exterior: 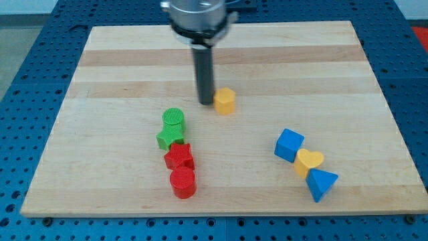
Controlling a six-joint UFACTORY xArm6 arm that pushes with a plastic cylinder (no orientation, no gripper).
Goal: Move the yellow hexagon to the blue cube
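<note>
The yellow hexagon (225,101) sits near the middle of the wooden board (120,60). My tip (205,102) stands just to the hexagon's left, touching or nearly touching it. The blue cube (289,144) lies toward the view's lower right, well apart from the hexagon. A yellow heart (309,161) rests against the cube's lower right side.
A blue triangular block (322,183) sits below the yellow heart. At lower centre-left a green cylinder (173,119), a green star (169,137), a red star (179,157) and a red cylinder (182,182) form a column. The board's edges drop to a blue perforated table.
</note>
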